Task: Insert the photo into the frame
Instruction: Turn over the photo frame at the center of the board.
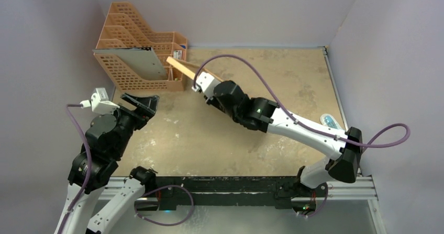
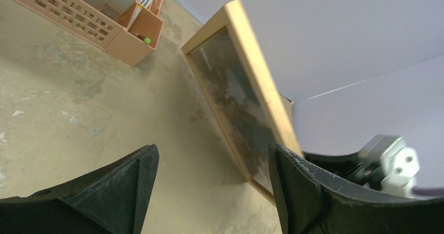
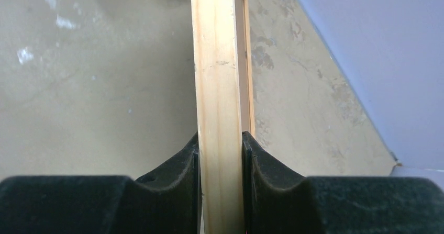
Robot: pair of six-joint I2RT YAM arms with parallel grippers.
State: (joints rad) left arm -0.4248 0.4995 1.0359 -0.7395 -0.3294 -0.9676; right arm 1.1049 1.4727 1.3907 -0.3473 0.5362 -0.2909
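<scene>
The right gripper (image 3: 220, 145) is gripping the frame (image 3: 217, 61) by its rail, propping it on edge beside the rack (image 1: 131, 30) at far left, probably to expose its back. The left gripper (image 2: 212, 150) is hovering spread and empty. I cannot make out the photo.

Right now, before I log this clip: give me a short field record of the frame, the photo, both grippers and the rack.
frame: light wood, tilted on edge, lower edge seemingly on the table
right gripper: shut on one edge of the frame
left gripper: open, empty, facing the frame's pane
photo: not made out in any view
rack: orange, far left corner, beside the frame
grey panel: leaning at the rack; cannot tell what it is
</scene>
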